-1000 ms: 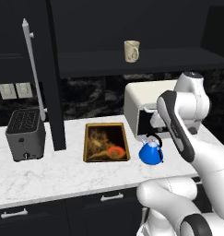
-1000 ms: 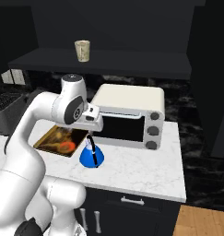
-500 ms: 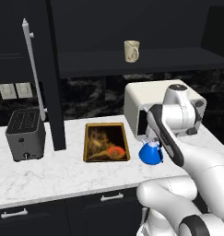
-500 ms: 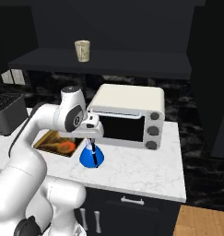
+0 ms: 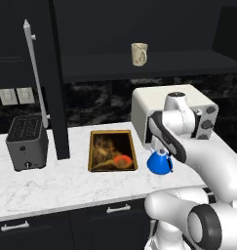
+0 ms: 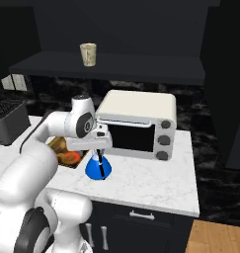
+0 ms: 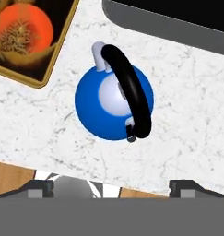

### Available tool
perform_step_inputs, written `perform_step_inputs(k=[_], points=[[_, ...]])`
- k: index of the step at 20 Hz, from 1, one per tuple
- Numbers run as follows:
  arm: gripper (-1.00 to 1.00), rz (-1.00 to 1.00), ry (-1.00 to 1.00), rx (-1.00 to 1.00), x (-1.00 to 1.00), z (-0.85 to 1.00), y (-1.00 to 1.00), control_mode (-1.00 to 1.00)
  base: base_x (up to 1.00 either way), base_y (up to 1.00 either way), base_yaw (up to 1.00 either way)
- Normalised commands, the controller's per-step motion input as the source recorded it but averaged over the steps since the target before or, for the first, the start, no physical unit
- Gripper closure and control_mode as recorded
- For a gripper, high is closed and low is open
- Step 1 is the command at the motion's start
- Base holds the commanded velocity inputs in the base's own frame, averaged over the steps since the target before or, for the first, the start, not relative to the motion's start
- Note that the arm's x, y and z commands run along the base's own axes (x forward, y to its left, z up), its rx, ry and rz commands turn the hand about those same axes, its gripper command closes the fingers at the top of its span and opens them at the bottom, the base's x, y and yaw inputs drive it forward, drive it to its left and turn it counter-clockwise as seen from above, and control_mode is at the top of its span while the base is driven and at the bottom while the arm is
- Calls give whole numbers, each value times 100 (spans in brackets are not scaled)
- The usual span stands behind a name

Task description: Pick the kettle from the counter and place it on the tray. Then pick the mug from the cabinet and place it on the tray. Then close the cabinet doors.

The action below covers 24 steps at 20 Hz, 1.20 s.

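On the counter (image 7: 187, 115), spread jaws hover above the kettle (image 7: 114, 102), untouched.

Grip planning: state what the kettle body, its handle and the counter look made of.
Kettle: glossy blue body, likely enamel or plastic, shown by a soft highlight. Handle: smooth black, probably plastic or rubber. Counter: polished white marble look, with grey veins.

A bright-blue kettle (image 7: 114, 102) with a black handle sits on the white, grey-veined counter (image 7: 187, 115) beside the gold-rimmed tray (image 7: 37, 80).
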Motion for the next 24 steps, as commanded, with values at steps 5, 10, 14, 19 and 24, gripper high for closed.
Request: perform_step_inputs(k=[5,10,14,19,24], points=[[-100,17,5,0,19,-14,-10,-100,0,0,0],[-100,15,0,0,22,-18,-4,-100,0,0,0],[-100,13,0,0,24,-20,-2,-100,0,0,0],[-100,7,0,0,8,-27,-4,-100,0,0,0],[-100,0,0,0,0,-23,-11,-100,0,0,0]])
